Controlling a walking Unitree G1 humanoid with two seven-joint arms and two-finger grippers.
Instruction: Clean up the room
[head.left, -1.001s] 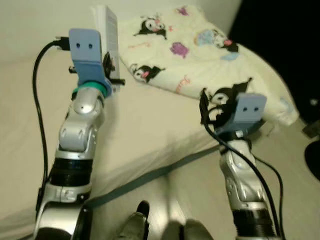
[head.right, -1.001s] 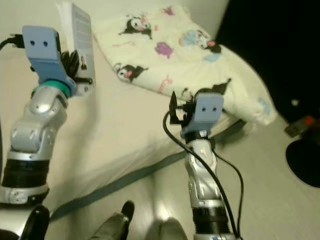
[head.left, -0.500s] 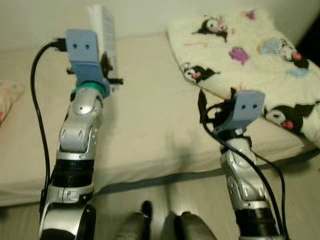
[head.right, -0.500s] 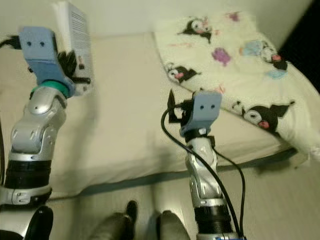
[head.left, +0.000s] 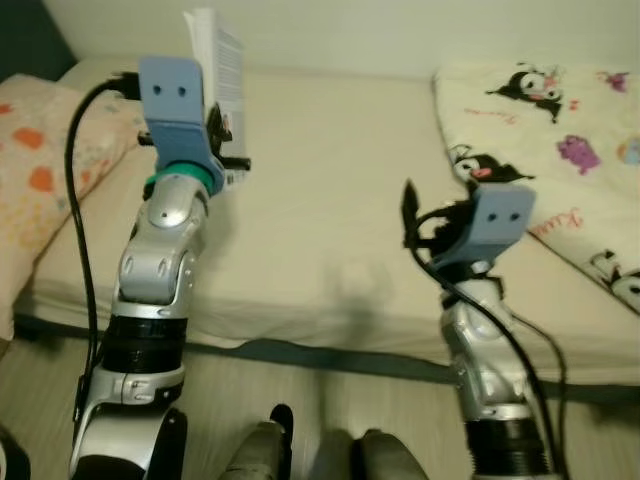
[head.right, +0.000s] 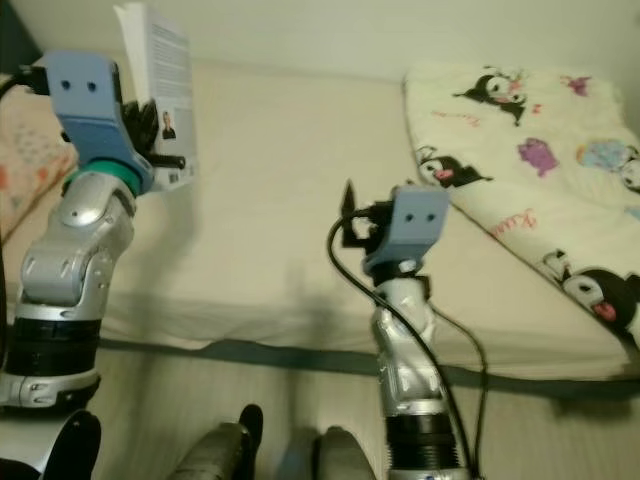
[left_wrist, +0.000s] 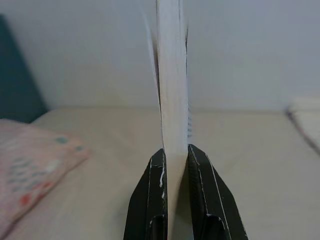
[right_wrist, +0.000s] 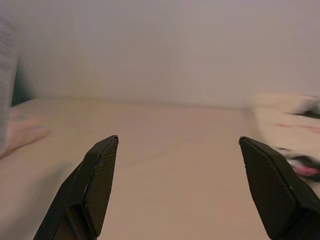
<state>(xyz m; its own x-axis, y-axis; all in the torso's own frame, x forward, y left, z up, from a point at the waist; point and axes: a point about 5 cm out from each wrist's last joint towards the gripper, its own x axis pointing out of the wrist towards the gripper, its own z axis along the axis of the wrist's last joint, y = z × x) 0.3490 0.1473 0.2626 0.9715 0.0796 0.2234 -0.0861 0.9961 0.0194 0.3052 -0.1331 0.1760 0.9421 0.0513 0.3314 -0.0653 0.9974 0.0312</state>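
- Your left pincer (left_wrist: 174, 165) is clamped on an upright book (head.right: 160, 90) above the bed (head.left: 320, 230).
- Your right pincer (right_wrist: 185, 185) hangs spread wide, holding nothing, near the printed blanket (head.right: 530, 180).

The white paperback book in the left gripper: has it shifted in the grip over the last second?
No. The white paperback book stands upright, clamped in the left gripper beside the blue wrist mount, as before; the gripper turned along with the camera.

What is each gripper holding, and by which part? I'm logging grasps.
The left gripper holds a book upright, clamped at its lower edge. The right gripper is open and holds nothing.
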